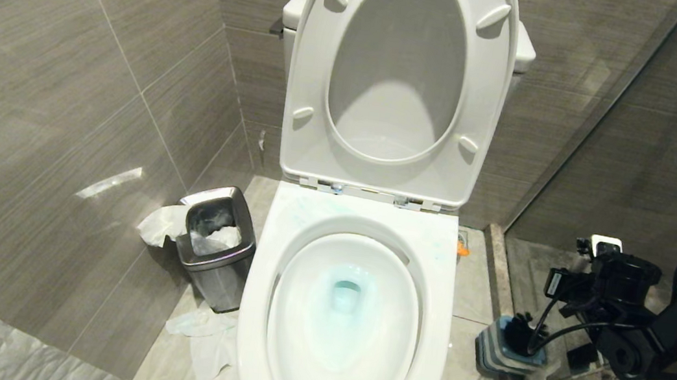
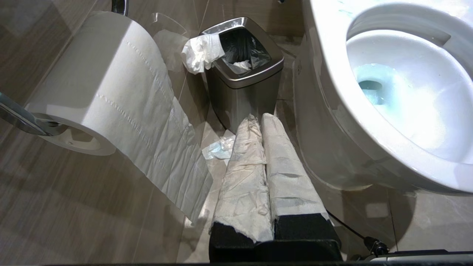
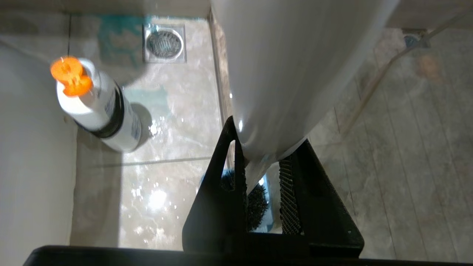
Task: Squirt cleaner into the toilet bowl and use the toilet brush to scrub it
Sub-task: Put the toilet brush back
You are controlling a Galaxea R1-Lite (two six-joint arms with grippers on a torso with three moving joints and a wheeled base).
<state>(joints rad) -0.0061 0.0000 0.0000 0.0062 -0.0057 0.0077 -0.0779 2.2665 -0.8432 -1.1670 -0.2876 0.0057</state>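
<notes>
Toilet brush [image 3: 273,111] gripped beside the toilet bowl [image 1: 346,309]

The white handle is clamped in the right pincer [image 3: 262,173], bristle head hanging below, right of the bowl; cleaner [image 1: 345,295] is pooled inside. The left pincer [image 2: 258,122] is closed, empty.

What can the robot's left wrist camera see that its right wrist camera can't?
Only the left wrist view shows the toilet paper roll, the steel waste bin and blue cleaner inside the toilet bowl. Only the right wrist view shows an orange-capped bottle, a floor drain and the right tool shut on the toilet brush handle. Both show tiled floor.
</notes>
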